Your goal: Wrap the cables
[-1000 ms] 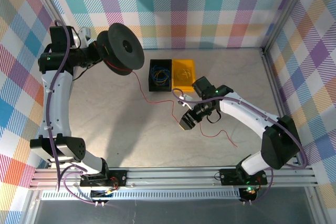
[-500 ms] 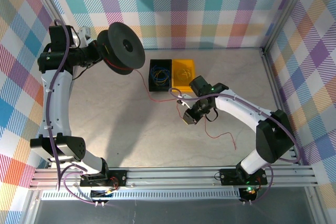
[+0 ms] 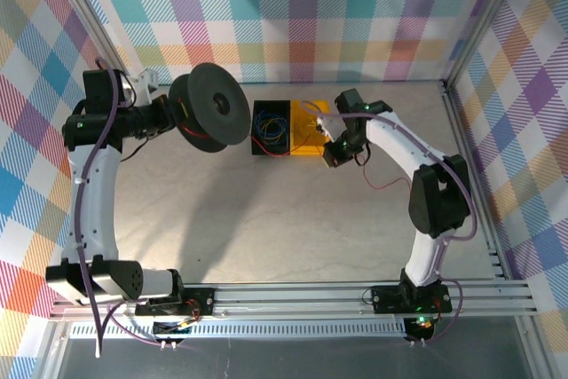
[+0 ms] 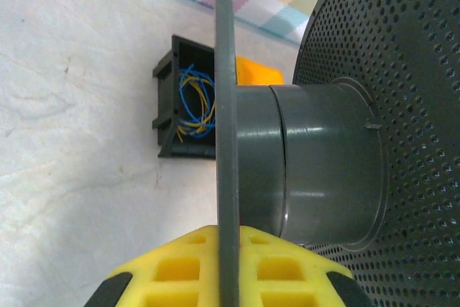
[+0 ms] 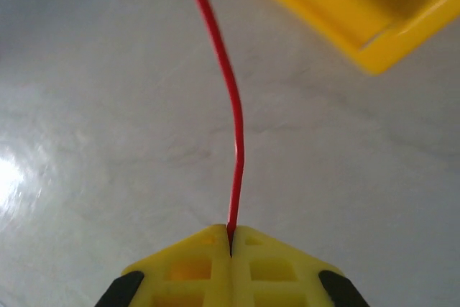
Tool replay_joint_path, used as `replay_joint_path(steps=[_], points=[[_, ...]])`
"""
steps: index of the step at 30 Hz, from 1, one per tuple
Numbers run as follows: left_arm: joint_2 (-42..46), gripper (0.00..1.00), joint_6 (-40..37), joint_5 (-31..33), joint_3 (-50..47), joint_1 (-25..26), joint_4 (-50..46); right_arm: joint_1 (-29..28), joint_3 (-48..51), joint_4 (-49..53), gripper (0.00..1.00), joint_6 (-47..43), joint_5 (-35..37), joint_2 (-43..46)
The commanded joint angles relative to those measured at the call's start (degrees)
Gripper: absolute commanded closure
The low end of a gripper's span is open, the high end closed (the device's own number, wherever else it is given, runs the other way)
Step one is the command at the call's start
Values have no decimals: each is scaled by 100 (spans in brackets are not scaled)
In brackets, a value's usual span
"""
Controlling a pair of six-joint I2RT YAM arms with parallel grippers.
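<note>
1. The left gripper hangs over the far left of the table, clamped on the black spool, which it holds off the surface.
2. In the left wrist view, the left gripper has the thin edge of one spool flange pinched between its yellow pads, with the jaws narrow. The grey hub sits between two perforated flanges.
3. The right gripper is just beside the near right corner of the yellow bin, well above the table.
4. In the right wrist view, the right gripper is pressed tight on the red cable. The cable comes out from between the pads and runs straight away over the table, past the corner of the yellow bin.
5. From above, a loose curve of the red cable lies on the table to the right of the right gripper, near that arm.
6. The cable reaches the spool.
7. A black bin touches the left side of the yellow bin and holds blue and yellow wires.
</note>
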State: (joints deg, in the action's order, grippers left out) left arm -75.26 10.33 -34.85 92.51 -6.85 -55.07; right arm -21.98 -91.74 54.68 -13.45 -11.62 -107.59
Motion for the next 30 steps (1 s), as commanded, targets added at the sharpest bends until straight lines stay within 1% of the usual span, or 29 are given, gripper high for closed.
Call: replay_joint_path(steps=[1, 5, 7, 10, 11, 13, 15, 16, 18, 21, 23, 30], points=[[433, 100, -471, -494, -139, -71, -162, 245, -858, 562, 100, 166, 101, -530], [612, 100, -1105, -586, -193, -50, -952, 560, -2129, 924, 100, 376, 177, -1196], [683, 100, -1425, -456, -231, -4, -1363, 696, -2811, 1118, 100, 530, 218, -1467], [772, 100, -1639, 194, -377, 282, -1675, 862, -4013, 1500, 100, 712, 248, -1884], [732, 100, -1680, 494, -405, 419, -1790, 916, -4531, 1683, 100, 965, 252, -2076], [590, 100, -1742, 1155, -448, 751, -1981, 1014, -5587, 2008, 100, 1189, 265, -2451], [474, 100, -1739, 1728, -479, 1161, -2042, 1080, -6289, 2136, 100, 1394, 175, -2670], [403, 100, -1721, 2040, -471, 1398, -2051, 1098, -6380, 2080, 100, 1502, 73, -2663], [213, 100, -1692, 2548, -437, 1831, -2084, 1099, -6248, 1901, 100, 1706, -144, -2535], [-211, 100, -1656, 3131, -321, 2425, -2184, 1058, -5963, 1688, 100, 1926, -419, -2357], [-510, 100, -1673, 3545, -209, 2784, -2302, 1022, -5951, 1662, 100, 2001, -497, -2329], [-1429, 100, -1753, 4605, 367, 3779, -2682, 1011, -5954, 1558, 100, 2212, -631, -2180]])
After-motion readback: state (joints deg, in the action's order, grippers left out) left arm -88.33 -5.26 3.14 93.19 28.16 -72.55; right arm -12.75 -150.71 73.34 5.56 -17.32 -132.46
